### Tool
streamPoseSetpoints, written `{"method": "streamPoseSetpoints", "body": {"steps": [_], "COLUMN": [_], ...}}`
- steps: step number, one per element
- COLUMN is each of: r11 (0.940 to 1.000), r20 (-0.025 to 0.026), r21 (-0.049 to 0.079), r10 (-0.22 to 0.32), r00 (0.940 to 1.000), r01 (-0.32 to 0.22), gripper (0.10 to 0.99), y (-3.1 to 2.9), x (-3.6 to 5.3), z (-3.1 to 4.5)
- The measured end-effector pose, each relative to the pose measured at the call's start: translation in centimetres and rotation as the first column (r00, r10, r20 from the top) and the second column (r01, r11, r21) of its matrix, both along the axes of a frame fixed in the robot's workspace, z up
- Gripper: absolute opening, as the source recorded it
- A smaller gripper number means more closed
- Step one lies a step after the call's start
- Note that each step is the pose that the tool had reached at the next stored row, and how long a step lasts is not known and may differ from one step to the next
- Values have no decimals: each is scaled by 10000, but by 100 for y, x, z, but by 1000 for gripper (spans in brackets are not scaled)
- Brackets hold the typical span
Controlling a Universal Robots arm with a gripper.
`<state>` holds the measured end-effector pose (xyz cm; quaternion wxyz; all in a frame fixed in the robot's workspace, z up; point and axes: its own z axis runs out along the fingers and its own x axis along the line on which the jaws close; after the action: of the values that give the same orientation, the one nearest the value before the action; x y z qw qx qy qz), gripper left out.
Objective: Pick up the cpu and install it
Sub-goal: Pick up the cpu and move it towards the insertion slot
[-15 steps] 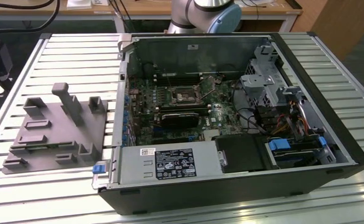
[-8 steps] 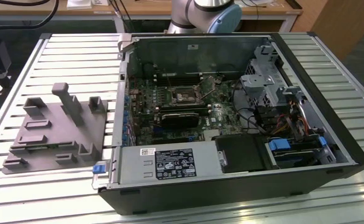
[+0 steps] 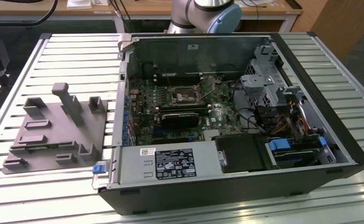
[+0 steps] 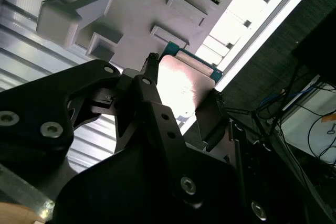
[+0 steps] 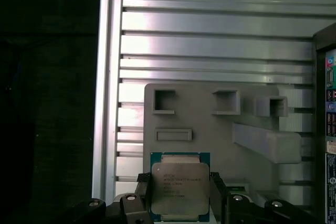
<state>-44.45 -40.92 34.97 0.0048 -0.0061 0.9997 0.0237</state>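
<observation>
Slatted metal desk (image 3: pixel 75 51) carried everything. At the exterior view's left, a grey fixture plate (image 3: pixel 45 135) lay flat on the slats. Its tall peg (image 3: pixel 66 100) stood upright near the middle, with shorter blocks and square pockets around it.

Just beside the plate, toward the exterior view's right, an open computer case (image 3: pixel 231 198) lay on its side, a blue tab (image 3: pixel 99 169) at its near corner. Inside, a labelled power supply (image 3: pixel 169 165) ran along the near wall with the green motherboard (image 3: pixel 141 119) behind it. A dark square socket (image 3: pixel 185 96) with a metal frame sat near the board's middle. Further right came loose cables (image 3: pixel 272 123) and a grey drive cage (image 3: pixel 263 77). The robot arm's base (image 3: pixel 210 14) stood behind the case at the desk's far edge.

In the first wrist view the cpu (image 5: pixel 180 190) sat between the black fingers (image 5: pixel 218 195), silver top toward the camera, green edge showing round it. The fingers were closed on it, one pressed against each of two opposite edges. The fixture plate and bare slats lay behind it, the case wall off to one side. In the second wrist view the cpu's (image 4: pixel 181 85) top caught bright glare, clamped the same way, with the plate's pale blocks beyond. The cpu hung clear of the plate.
</observation>
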Motion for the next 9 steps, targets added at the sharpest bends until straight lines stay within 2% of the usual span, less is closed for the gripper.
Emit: {"method": "streamPoseSetpoints", "body": {"steps": [9], "r11": [10000], "r20": [-2], "r21": [-1], "r10": [0], "r00": [10000], "r01": [0], "gripper": [537], "y": [3], "x": [0], "z": [42]}}
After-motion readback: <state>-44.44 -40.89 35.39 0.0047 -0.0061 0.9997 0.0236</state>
